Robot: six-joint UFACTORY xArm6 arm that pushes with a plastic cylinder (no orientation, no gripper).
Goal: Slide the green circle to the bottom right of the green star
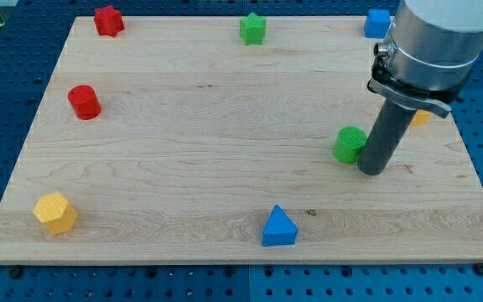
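The green circle (350, 143) sits right of the board's middle. My tip (373, 169) rests on the board just to the circle's right and slightly below it, touching or nearly touching its side. The green star (252, 28) lies near the view's top edge, well up and left of the circle. The rod and the arm's grey body rise toward the view's top right.
A red star (108, 20) at top left, a red cylinder (83, 101) at left, a yellow hexagon (55, 212) at bottom left, a blue triangle (278, 226) at bottom centre, a blue block (377, 23) at top right. An orange block (421, 117) peeks out behind the arm.
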